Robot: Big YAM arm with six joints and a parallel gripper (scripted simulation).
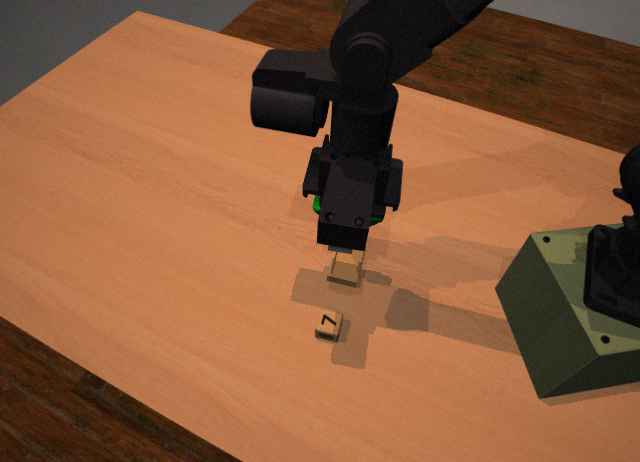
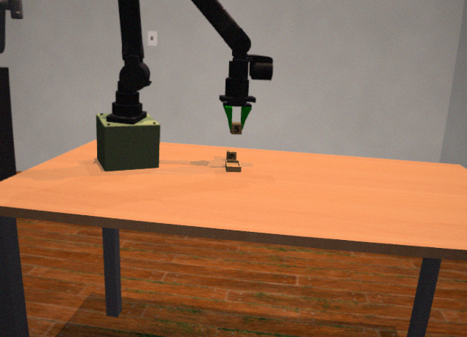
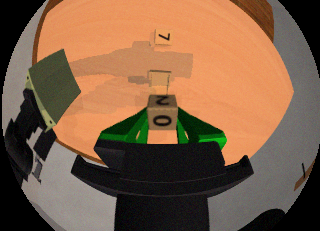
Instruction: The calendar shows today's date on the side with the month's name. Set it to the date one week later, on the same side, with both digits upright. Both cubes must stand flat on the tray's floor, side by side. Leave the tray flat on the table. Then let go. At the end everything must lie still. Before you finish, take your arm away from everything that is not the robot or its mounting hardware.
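Note:
My gripper [image 2: 236,128] with green fingers is shut on a small wooden digit cube [image 2: 236,128] and holds it high above the table. That cube shows a 5 in the exterior view and a 0 in the wrist view [image 3: 163,115]. The small wooden tray [image 1: 344,272] lies flat and empty on the table, right below the gripper; it also shows in the exterior view [image 2: 232,166] and in the wrist view [image 3: 159,78]. The second cube [image 1: 328,326] [image 3: 162,37] stands on the table outside the tray, a short way from its end, with a 7 on top.
The arm's green base block [image 1: 573,312] stands at the right of the table in the top view. The arm [image 1: 372,59] hangs over the middle of the table and hides part of the tray there.

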